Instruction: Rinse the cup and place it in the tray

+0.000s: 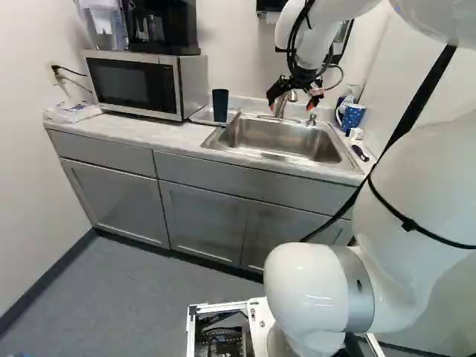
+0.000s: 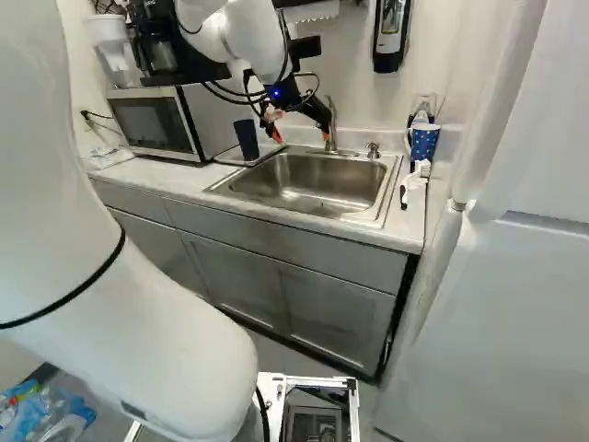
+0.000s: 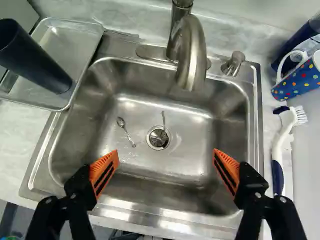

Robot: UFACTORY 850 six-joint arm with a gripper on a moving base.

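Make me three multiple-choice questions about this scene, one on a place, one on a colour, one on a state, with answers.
1. Where is the tall, dark, tapered cup?
A) On the floor
B) In the shallow metal tray
C) On the microwave

2. What is the main colour of the dotted mug with a handle?
A) Blue
B) Yellow
C) Green

3. How is the black gripper?
A) Shut, empty
B) Shut on the cup
C) Open, empty

Answers:
1. B: its base rests inside the tray's rim.
2. A: coloured dots cover a blue surface.
3. C: its orange pads stand wide apart with nothing held.
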